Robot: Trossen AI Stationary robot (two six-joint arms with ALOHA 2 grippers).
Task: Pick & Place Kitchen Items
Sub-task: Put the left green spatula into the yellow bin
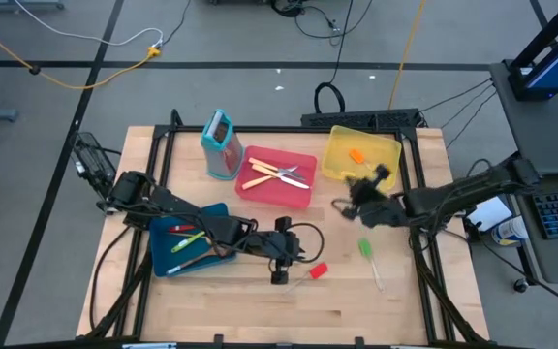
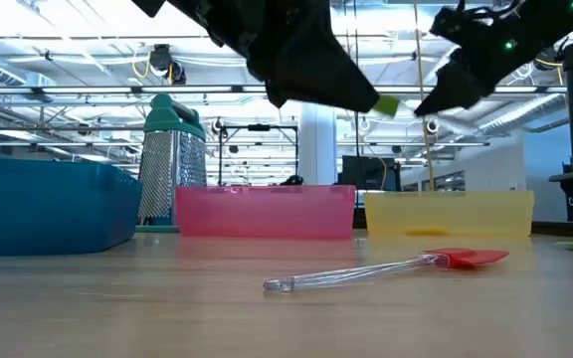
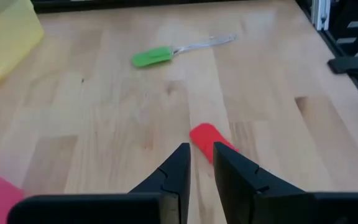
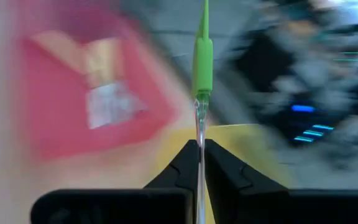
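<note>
From above, the left tool (image 1: 279, 278) sits over the desk (image 1: 260, 301) beside a red spatula (image 1: 316, 270), and the right tool (image 1: 342, 206) hangs by the yellow tray (image 1: 335, 145). At the left wrist, fingers (image 3: 174, 171) stand slightly parted, gripping nothing, the red blade just past them. At the right wrist, the tool (image 4: 199, 149) is clenched on a green utensil (image 4: 202, 59), lifted clear.

Even overhead light, soft shadows; right wrist view blurred, perhaps by motion.
</note>
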